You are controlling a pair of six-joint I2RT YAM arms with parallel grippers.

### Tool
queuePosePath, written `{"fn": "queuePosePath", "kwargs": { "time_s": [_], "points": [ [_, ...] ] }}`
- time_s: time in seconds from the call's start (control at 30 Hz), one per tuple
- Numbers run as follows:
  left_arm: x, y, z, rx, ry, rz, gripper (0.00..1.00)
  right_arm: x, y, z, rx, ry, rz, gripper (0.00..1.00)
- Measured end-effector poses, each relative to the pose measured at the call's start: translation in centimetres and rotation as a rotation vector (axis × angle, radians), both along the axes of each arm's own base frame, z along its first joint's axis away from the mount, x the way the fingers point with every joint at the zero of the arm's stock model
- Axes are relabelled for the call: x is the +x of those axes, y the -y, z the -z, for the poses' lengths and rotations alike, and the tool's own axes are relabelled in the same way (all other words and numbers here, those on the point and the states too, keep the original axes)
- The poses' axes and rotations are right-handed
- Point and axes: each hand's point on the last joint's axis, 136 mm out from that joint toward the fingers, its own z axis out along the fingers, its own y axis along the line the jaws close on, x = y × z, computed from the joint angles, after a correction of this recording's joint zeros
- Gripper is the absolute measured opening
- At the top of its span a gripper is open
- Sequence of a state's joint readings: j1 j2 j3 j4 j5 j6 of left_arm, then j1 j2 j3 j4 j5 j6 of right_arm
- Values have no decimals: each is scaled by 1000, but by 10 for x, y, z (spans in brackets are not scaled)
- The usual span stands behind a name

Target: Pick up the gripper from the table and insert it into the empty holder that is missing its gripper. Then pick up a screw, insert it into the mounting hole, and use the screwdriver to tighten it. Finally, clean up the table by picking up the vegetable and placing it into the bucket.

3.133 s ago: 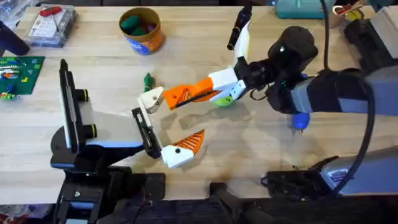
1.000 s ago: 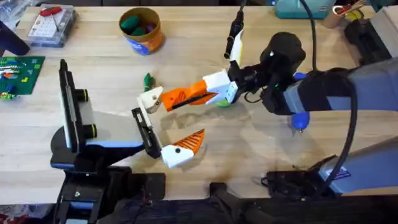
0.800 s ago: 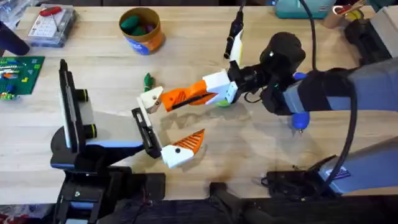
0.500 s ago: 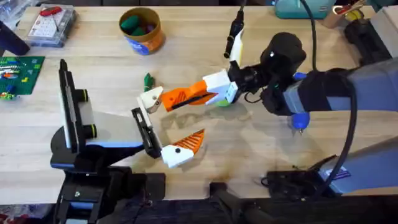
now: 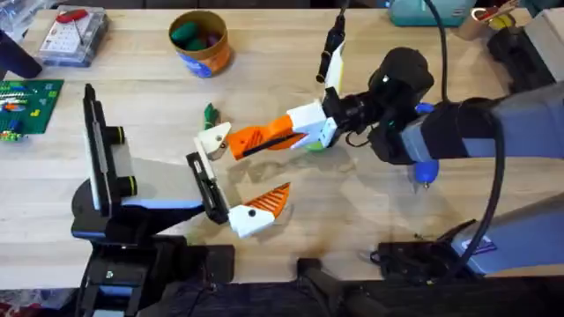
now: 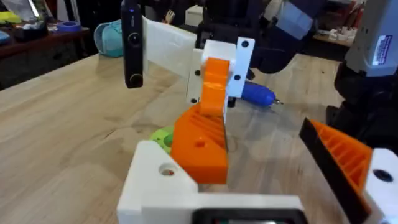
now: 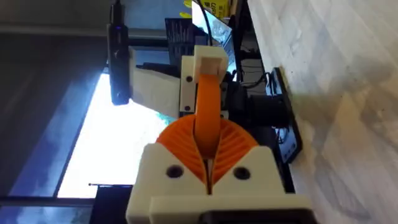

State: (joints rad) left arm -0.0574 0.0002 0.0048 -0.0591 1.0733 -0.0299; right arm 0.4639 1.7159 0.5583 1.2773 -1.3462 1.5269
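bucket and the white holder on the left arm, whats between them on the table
The small green vegetable lies between the bucket and the holder, near the holder, with bare wood otherwise, in the overhead view.

the orange wedge-shaped gripper (image 5: 249, 139), pinched in the right gripper (image 5: 264, 136), points its wide base end at the cream-white empty holder (image 5: 212, 139).

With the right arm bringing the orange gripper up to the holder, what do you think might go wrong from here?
1. The gripper meets the empty holder at an angle, so it may jam or push the holder aside instead of seating.
2. The right gripper pinches the part along its length; pushing could make it slip between the fingers.
3. The vegetable lies just beyond the holder and could be knocked if the arm overshoots.
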Motion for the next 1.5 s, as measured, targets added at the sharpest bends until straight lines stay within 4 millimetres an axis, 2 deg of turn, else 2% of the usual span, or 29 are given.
{"fn": "queuePosePath", "kwargs": {
  "time_s": [1.5],
  "points": [
    [0,0,0,0,-1,0,992,-2,-20,3,-2,-20,52,6]
  ]
}}
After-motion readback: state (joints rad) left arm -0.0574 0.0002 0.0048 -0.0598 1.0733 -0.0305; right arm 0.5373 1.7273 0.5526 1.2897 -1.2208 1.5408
